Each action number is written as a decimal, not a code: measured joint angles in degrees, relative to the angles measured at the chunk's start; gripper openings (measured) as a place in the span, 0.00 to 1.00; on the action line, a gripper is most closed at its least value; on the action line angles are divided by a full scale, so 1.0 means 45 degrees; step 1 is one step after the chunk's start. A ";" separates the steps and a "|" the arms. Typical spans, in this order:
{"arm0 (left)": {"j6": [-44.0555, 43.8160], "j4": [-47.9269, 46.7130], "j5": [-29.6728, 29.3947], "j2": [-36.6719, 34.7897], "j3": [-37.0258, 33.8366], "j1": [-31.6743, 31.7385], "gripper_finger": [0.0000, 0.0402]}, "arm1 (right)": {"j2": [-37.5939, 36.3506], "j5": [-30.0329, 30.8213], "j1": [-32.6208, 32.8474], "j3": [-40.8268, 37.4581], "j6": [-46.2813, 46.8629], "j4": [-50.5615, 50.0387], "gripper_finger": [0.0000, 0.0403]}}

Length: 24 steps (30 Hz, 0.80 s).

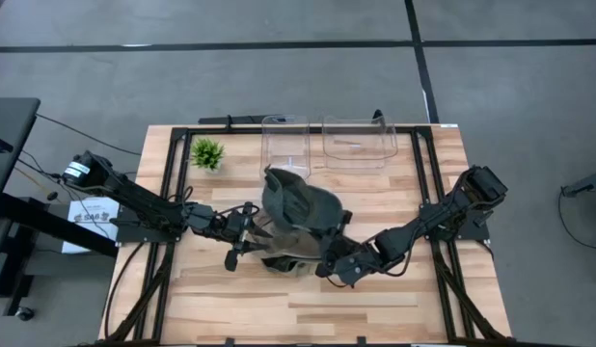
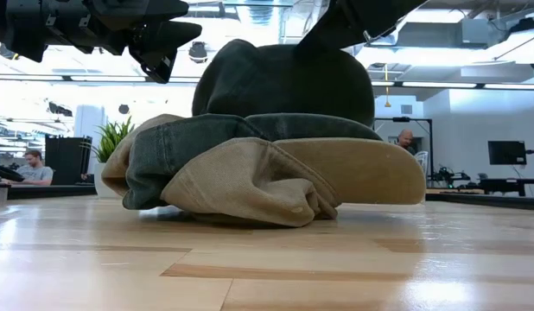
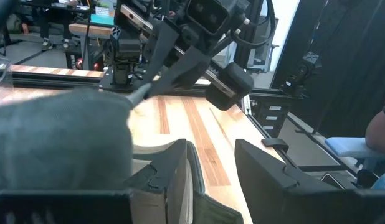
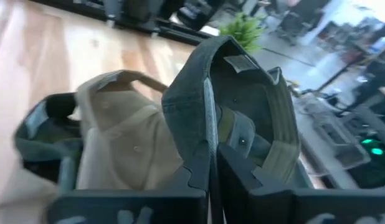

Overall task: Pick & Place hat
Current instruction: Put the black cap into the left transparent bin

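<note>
A pile of hats lies mid-table: a tan cap [image 2: 276, 181] and a blue-grey denim cap [image 2: 176, 151] underneath, with a dark grey-green cap [image 1: 298, 200] on top. My right gripper [image 4: 210, 163] comes from the table's right near side and is shut on the dark cap. In its wrist view the cap's hollow inside and back strap [image 4: 242, 62] face the camera. My left gripper [image 1: 244, 226] hovers level at the pile's left side, above the table. It is open, with bare table showing between its fingers [image 3: 171, 171]. My right gripper pinches the rim of the dark cap's crown [image 4: 207, 140] between its two shut fingers, one inside the hollow and one outside. The fingers slant slightly downward from the table's right near side. The cap stands on edge over the pile; whether it is clear of it I cannot tell.
Two clear plastic containers [image 1: 285, 143] [image 1: 359, 142] stand at the table's far edge, with a small green plant [image 1: 207, 152] to their left. Bare wood lies along the near edge. People [image 2: 29, 164] sit in the room beyond.
</note>
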 joint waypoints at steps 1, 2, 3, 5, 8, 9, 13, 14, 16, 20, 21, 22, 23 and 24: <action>0.0000 0.0000 0.0000 -0.0005 0.0000 0.0000 0.33 | 0.0000 0.0318 0.0004 0.0000 0.0013 -0.0093 0.03; 0.0000 -0.0005 0.0000 -0.0003 0.0000 0.0000 0.33 | 0.0000 0.0702 0.0039 0.0000 0.0091 -0.0214 0.03; 0.0000 -0.0002 0.0000 0.0000 0.0000 -0.0005 0.33 | 0.0000 0.1152 0.0092 0.0000 0.0262 -0.0343 0.02; 0.0000 -0.0003 0.0003 -0.0005 0.0000 0.0000 0.33 | -0.0044 0.2205 0.0240 0.0000 0.0572 -0.0655 0.01; 0.0000 -0.0003 0.0004 0.0000 0.0000 -0.0003 0.33 | -0.0224 0.3807 0.0575 0.0000 0.1047 -0.0968 0.02; 0.0000 -0.0001 0.0005 -0.0003 0.0000 -0.0005 0.33 | -0.0310 0.4330 0.0722 0.0000 0.1179 -0.1032 0.02; 0.0000 -0.0005 0.0005 -0.0002 0.0000 -0.0005 0.33 | -0.0611 0.6432 0.1540 0.0000 0.1550 -0.1284 0.01; 0.0000 -0.0002 0.0000 -0.0005 0.0000 -0.0005 0.33 | -0.0666 0.6973 0.1785 0.0000 0.1578 -0.1324 0.01; 0.0000 -0.0004 0.0001 -0.0001 0.0000 -0.0004 0.33 | -0.0774 0.7779 0.2322 0.0000 0.1582 -0.1401 0.01; 0.0000 -0.0005 0.0002 -0.0005 0.0000 -0.0002 0.33 | -0.1242 0.7817 0.3061 0.0000 0.1648 -0.1650 0.01; 0.0000 -0.0005 0.0005 -0.0005 0.0000 -0.0005 0.33 | -0.1368 0.7826 0.3203 0.0000 0.1715 -0.1756 0.01; 0.0000 0.0000 0.0005 -0.0005 0.0000 -0.0005 0.33 | -0.1475 0.7822 0.3332 0.0000 0.1796 -0.1979 0.01; 0.0000 -0.0001 0.0000 -0.0005 0.0000 -0.0005 0.33 | -0.1559 0.7818 0.3437 0.0000 0.1981 -0.2227 0.01; 0.0000 -0.0001 0.0003 -0.0005 0.0000 0.0000 0.33 | -0.1664 0.7812 0.3525 0.0000 0.2257 -0.2563 0.01</action>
